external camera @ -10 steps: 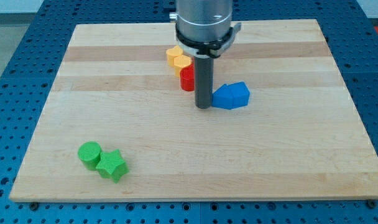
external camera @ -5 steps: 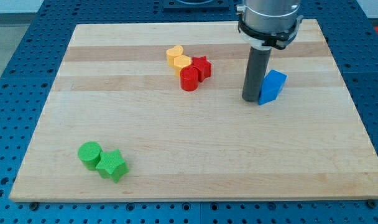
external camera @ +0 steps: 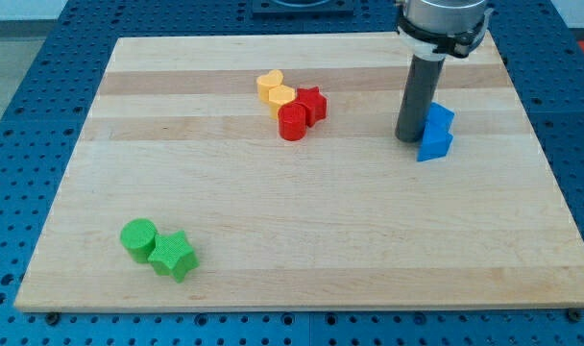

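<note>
A pale wooden board [external camera: 302,240] of glued planks, its grain running across the view, lies on a blue perforated metal bench [external camera: 23,115]. The arm comes down from the view's top right as a shiny metal collar, and below it a straight, matte, dark grey rod stands upright on the wood.

There are no jaws here to open or close; my tip [external camera: 410,140] is a plain blunt end resting at the board's surface, and it grasps nothing. It sits hard against the left side of the two blue blocks [external camera: 435,133], touching or very nearly so. These are chunky, angular pieces, a triangular one in front touching another behind, and look like smooth moulded plastic; the rear one's exact shape is hard to make out from here.

Well to the left of the tip, near the board's upper middle, four small blocks huddle together: a yellow heart-like block [external camera: 268,86], a yellow block [external camera: 281,96] of rounded outline just below and right of it, a red star [external camera: 312,103] and a red cylinder [external camera: 293,122], each touching its neighbour.

Far off at the view's lower left, a green cylinder [external camera: 138,237] and a green star [external camera: 173,256] lie pressed against each other.
</note>
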Action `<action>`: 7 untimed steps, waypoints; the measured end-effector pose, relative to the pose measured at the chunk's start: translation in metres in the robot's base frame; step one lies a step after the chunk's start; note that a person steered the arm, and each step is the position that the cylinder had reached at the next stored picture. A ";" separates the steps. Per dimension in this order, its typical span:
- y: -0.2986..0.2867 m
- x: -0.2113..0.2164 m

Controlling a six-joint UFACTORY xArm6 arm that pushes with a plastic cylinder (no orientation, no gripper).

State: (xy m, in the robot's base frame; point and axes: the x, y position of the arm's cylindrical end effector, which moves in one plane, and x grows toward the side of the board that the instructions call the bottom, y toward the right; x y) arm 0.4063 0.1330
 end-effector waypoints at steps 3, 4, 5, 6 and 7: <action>-0.198 0.041; -0.306 0.082; -0.377 0.111; -0.378 0.131; -0.377 0.198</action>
State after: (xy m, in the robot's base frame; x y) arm 0.6040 -0.2439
